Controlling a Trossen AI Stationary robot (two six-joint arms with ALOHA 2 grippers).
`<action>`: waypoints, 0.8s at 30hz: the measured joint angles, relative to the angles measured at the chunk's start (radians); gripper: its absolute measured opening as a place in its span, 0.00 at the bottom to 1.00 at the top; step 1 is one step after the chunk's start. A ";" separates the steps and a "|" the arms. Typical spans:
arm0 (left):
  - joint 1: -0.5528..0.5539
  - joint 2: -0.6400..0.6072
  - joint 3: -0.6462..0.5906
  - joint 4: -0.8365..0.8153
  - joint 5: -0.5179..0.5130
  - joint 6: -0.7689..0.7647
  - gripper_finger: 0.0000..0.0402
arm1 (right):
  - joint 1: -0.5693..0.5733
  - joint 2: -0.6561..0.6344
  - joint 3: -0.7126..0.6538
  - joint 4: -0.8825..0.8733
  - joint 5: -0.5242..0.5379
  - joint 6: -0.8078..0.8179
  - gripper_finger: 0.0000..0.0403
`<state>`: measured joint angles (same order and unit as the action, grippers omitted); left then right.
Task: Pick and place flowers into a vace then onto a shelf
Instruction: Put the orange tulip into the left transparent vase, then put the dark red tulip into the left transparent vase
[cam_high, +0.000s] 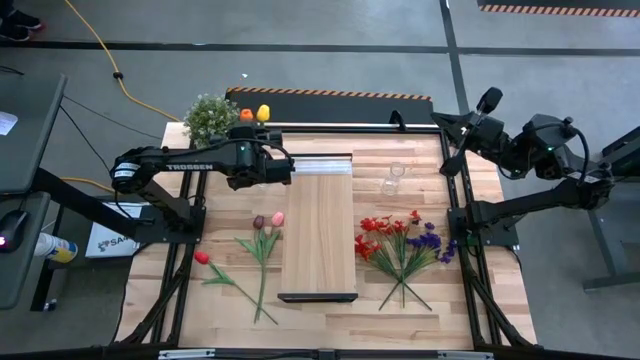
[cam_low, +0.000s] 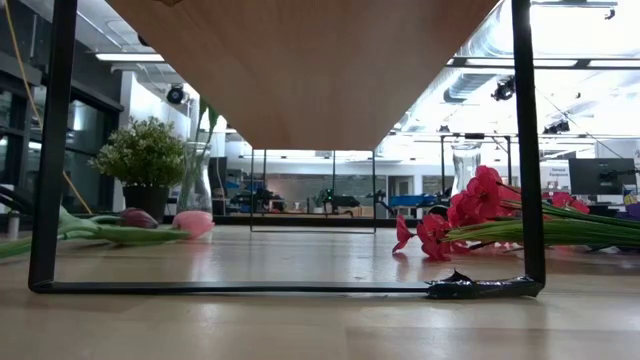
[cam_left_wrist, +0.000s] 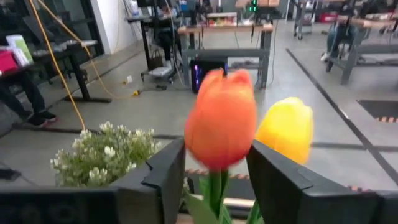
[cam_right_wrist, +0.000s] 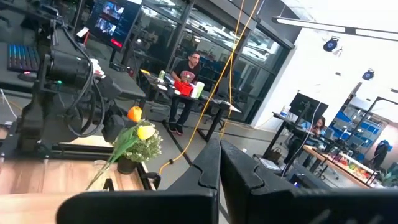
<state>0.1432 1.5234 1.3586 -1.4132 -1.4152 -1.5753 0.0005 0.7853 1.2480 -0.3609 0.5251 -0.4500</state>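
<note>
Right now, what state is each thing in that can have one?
Left gripper: open around the orange tulip's stem.
Right gripper: shut, empty, raised off the table's right edge.
Orange tulip: upright.
Yellow tulip: upright.
Pink tulip: lying on table.
Red spray: lying on table.

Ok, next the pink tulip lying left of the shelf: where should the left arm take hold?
Grip the pink tulip on its bare green stem just below the bloom, coming straight down from above. It lies flat on the table, its stem crossing the dark tulip lower down, so high up is likely clearest.
</note>
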 joint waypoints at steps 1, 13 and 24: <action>0.000 0.000 0.000 0.001 0.008 0.000 0.54 | 0.000 0.000 0.000 -0.001 0.000 0.000 0.00; 0.000 0.000 0.000 0.001 0.011 0.000 0.71 | 0.000 -0.002 0.000 -0.035 0.000 -0.004 0.00; -0.058 -0.014 0.001 -0.039 0.011 0.000 0.82 | 0.000 -0.002 0.000 -0.056 -0.001 -0.004 0.00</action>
<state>0.0849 1.5090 1.3592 -1.4517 -1.4040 -1.5757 0.0002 0.7830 1.2480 -0.4171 0.5246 -0.4541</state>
